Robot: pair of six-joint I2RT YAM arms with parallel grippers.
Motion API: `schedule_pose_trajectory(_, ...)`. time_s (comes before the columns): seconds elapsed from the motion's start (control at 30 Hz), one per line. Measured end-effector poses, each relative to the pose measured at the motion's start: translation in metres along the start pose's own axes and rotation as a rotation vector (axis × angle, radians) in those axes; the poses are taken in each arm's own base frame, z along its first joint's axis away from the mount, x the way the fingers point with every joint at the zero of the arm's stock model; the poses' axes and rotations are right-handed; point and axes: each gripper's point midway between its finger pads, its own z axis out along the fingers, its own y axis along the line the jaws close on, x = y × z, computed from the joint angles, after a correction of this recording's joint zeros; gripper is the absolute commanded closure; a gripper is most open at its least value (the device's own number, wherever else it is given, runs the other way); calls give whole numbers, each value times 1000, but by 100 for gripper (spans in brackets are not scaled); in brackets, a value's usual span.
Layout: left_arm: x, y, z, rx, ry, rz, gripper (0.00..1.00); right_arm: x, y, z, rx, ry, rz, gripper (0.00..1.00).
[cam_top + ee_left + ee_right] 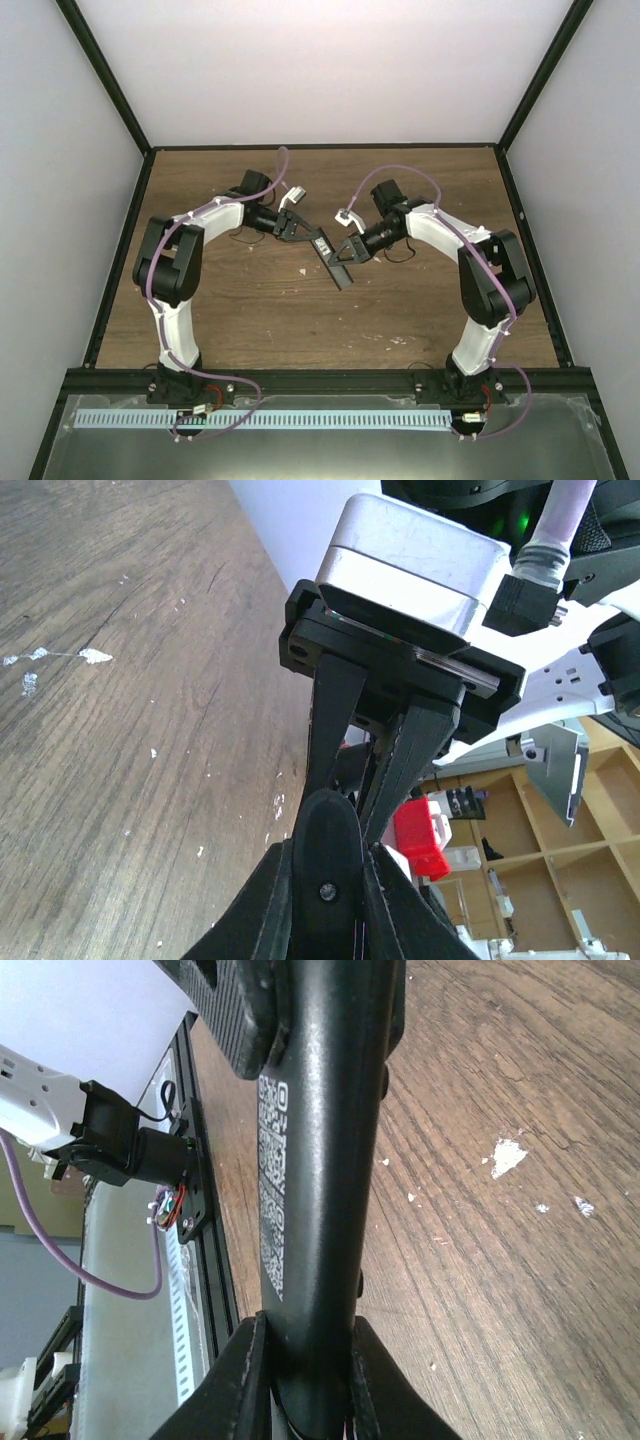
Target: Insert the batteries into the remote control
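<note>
- Top external view is showing both arms meeting mid-surface (250,310), with the remote control (336,264) lifted off the wood and slanting between them.
- Right hand (348,252) is clenching the remote control; in the right wrist view its fingers (240,1380) are pressing on both sides of the black bar, printed label (272,1190) facing the camera (so likely the back side).
- Left hand (293,227) is sitting at the remote's far end. In the left wrist view its fingers (325,845) are looking close together, and it is still gripping the remote.
- Batteries are not showing in any view, neither on the surface nor in a hand.
- Step, as I am judging it: passing the remote from the left hand to the right, both gripping it; loading not yet verifiable.
- Next move is calling for the right hand holding steady while the left opens and lets go; slipping or twisting the bar is the risk.
</note>
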Motion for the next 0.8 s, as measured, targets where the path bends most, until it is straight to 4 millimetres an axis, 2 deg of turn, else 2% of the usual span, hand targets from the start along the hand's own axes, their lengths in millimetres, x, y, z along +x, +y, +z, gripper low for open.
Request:
schedule_pose_trajectory(0.17, -1, -2, 0, -1, -1, 15, 90, -1, 1, 1, -14, -1, 3, 99)
schedule_pose_trajectory(0.4, 0, -2, 0, -1, 0, 10, 55, 1, 0, 5, -25, 9, 10, 99)
schedule_pose_trajectory(0.57, 0, 4, 0, -28, -4, 4, 47, 3, -4, 7, -7, 22, 12, 99)
schedule_pose_trajectory(0.67, 4, 15, -4, -72, -28, -8, 46, 5, -11, 7, 35, 34, 15, 99)
schedule_pose_trajectory(0.73, 6, 23, -12, -110, -67, -32, 46, 8, -20, 6, 87, 49, 21, 99)
schedule_pose_trajectory(0.8, 3, 33, -31, -161, -141, -61, 46, 12, -32, 5, 158, 68, 36, 99)
